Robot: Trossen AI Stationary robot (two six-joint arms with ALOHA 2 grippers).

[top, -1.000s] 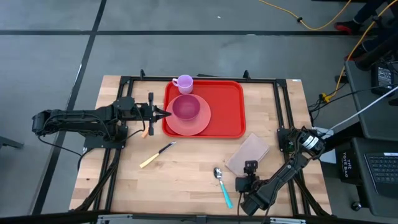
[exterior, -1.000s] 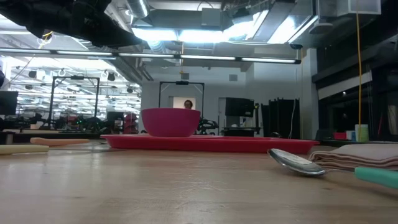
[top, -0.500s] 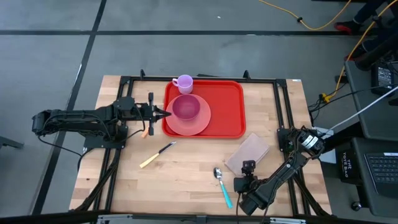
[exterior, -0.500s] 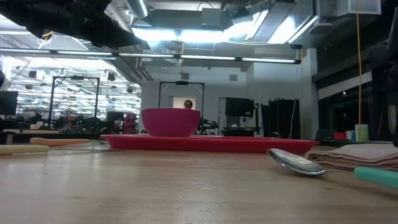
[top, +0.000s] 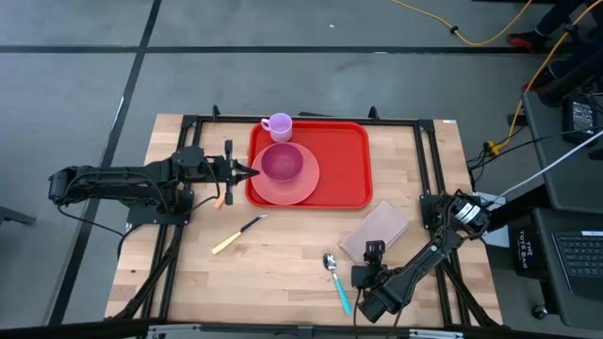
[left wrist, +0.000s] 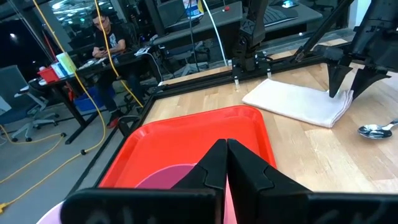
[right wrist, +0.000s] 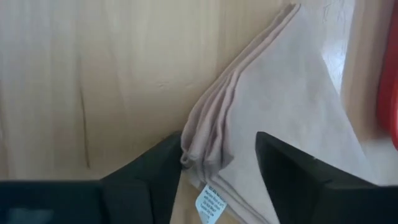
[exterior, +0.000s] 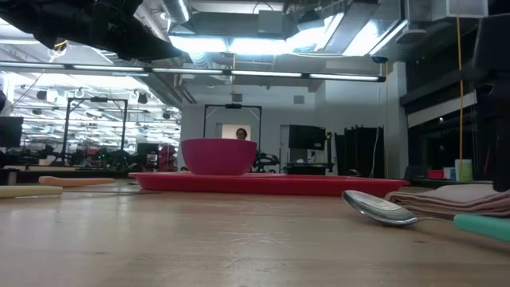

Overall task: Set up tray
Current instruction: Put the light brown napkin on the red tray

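straddling the near corner of the folded beige cloth napkin [right wrist: 273, 118] near the table's front right edge, the right gripper [right wrist: 217, 165] is closing its half-open fingers. the large flat bright red rectangular plastic tray [top: 341, 162] lies at the table's back centre, with the left gripper [top: 243, 170], fingers pressed together, at its left rim.

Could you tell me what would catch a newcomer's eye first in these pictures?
The red tray at the table's far middle stands out, with a pink plate and bowl on its left part. The left gripper sits shut at the tray's left rim, while the right gripper straddles a corner of the folded cloth.
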